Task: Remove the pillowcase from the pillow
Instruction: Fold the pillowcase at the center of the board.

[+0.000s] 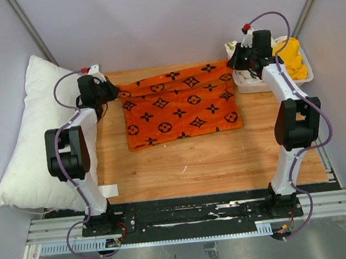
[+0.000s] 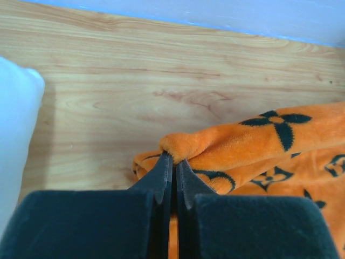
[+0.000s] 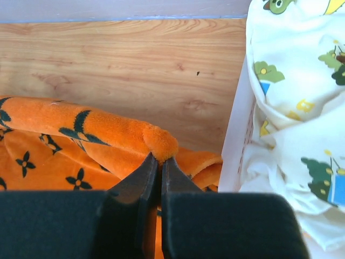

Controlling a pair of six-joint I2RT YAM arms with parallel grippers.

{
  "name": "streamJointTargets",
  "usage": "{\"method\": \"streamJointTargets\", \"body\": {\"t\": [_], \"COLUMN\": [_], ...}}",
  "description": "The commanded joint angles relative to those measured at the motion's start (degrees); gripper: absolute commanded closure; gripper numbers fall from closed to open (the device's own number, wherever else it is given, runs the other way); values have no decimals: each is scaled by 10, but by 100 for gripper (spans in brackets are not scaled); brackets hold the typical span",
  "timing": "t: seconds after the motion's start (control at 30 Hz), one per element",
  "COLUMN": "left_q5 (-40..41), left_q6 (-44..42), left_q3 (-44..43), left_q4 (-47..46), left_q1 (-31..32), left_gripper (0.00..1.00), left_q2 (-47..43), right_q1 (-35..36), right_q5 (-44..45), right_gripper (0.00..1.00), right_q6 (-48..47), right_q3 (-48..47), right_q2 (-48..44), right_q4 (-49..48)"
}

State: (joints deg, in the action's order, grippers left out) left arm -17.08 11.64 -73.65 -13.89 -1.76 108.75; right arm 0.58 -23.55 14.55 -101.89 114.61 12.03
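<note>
Pale grey walls enclose a light wooden table [image 1: 195, 158] with visible grain, smooth and matt.

1 pillowcase [image 1: 180, 107] lies spread across the far half of the board. It is bright orange plush fabric, roughly rectangular, printed with black flower, diamond and circle motifs. Its near part lies flat with soft creases.

1 pillow [image 1: 27, 140], plain white, plump and rounded at the corners, lies off the table's left side. It is wholly out of the case and apart from it.

The left gripper [image 2: 173, 159] has its 2 dark tapered fingers pressed together on a small bunched fold at the pillowcase's far left corner. Orange pile bulges just beyond the tips. The right gripper [image 3: 160, 161] pinches the far right corner in the same manner, fingers closed on a rounded tuft.

Between the 2 pinch points the far edge runs as a rolled ridge. It is lifted well off the board.

1 white plastic basket [image 3: 237, 140] stands at the far right corner, just beside the right gripper. It holds 2 cloths: 1 plain yellow cloth [image 1: 293, 56], crumpled, and 1 white cloth [image 3: 291, 108] printed with small coloured figures, draped over the basket's rim.
</note>
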Motion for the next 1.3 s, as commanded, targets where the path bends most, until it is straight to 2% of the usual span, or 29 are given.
{"method": "streamJointTargets", "body": {"t": [0.0, 0.4, 0.63, 0.9, 1.07, 1.27], "left_q5": [3, 74, 109, 101, 144, 146], "left_q6": [32, 51, 79, 118, 135, 148], "left_q3": [87, 320, 438, 477, 493, 485], "left_q4": [-101, -162, -188, -187, -187, -183], "left_q1": [1, 66, 70, 70, 70, 68], "left_gripper": [100, 100, 100, 100, 100, 100], "left_q2": [-87, -244, -320, -324, -324, -298], "right_q1": [-11, -16, -24, -37, -55, -69], "right_q5": [10, 41, 57, 85, 115, 103], "right_gripper": [99, 99, 99, 99, 99, 99], "right_q6": [-6, 24, 84, 115, 131, 142], "right_q3": [61, 288, 428, 487, 506, 514], "right_q2": [-70, -195, -254, -280, -296, -282], "right_q4": [-41, -74, -127, -116, -102, -99]}}
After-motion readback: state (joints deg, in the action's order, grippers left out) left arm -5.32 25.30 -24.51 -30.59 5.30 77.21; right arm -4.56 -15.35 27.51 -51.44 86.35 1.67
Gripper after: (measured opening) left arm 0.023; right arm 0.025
